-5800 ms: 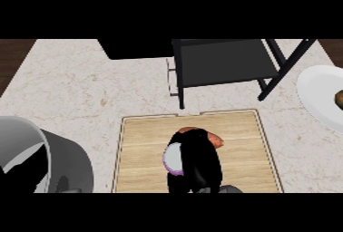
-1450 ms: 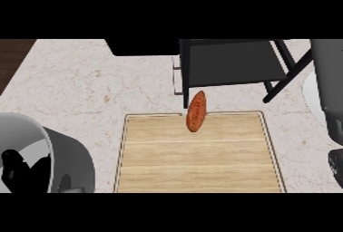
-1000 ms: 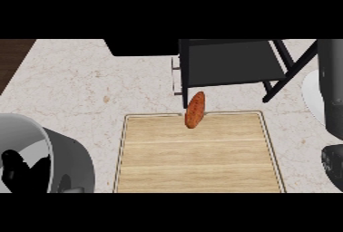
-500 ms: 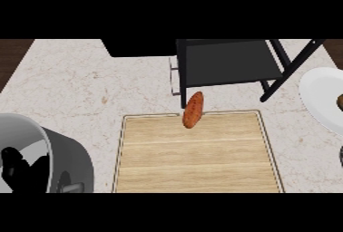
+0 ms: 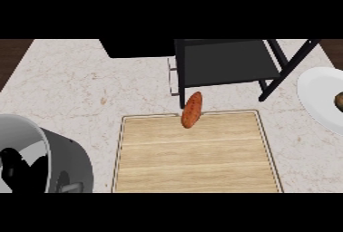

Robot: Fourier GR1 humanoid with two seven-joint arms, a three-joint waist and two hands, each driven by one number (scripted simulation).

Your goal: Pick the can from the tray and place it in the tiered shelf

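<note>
The sweet potato shows as a narrow orange-red oblong, tilted, lying across the far rim of the wooden tray. It is just in front of the black tiered shelf, near the shelf's front left leg, and no hand touches it. I cannot tell whether it leans on the shelf. My left hand rests open at the lower left edge, over the inside of a grey pot. My right hand shows nowhere in the view.
A white plate with something brown on it sits at the right edge, beside the shelf's slanted leg. The marbled counter stretches left of the tray. A dark block stands at the back.
The right forearm that stood at the right edge has drawn out of view, uncovering the white plate. The sweet potato lies where it was, and the left hand has not moved.
</note>
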